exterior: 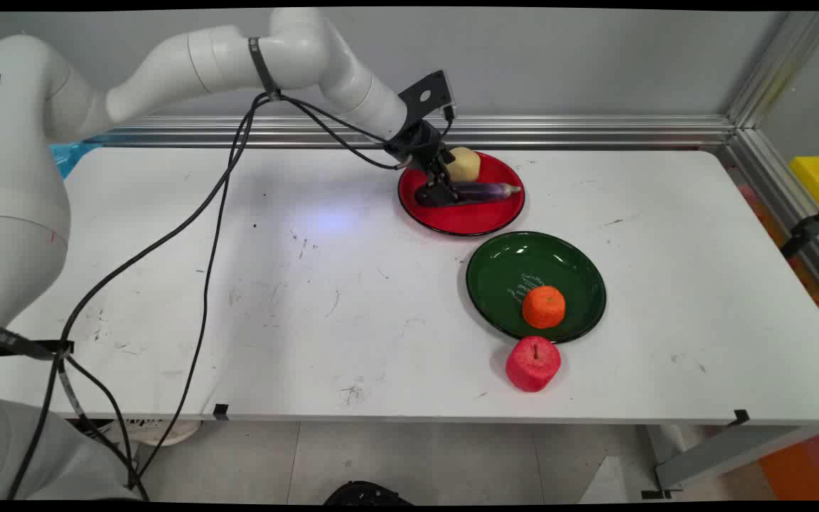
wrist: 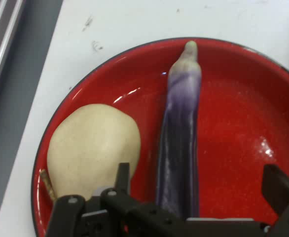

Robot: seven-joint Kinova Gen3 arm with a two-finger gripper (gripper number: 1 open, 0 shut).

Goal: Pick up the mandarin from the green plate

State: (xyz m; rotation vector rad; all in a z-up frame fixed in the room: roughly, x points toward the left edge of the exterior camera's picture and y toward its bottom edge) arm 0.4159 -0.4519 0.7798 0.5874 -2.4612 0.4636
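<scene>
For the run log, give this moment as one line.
gripper open astride eggplant | red plate | pale fruit beside

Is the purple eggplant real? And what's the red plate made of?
The eggplant looks like smooth, slightly glossy plastic, a toy perhaps: its skin is evenly streaked and has a sheen. I can't be sure. The red plate looks like enamelled metal or hard plastic: glossy, with bright glints and a thin dark rim. The hand is open around the eggplant.

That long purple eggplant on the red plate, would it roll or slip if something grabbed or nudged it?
Probably both. The eggplant looks round-bodied and glossy, so a sideways nudge could roll it across the red plate, perhaps against the pale fruit. It lies straight and seems stiff. The tool straddles it, open.
</scene>
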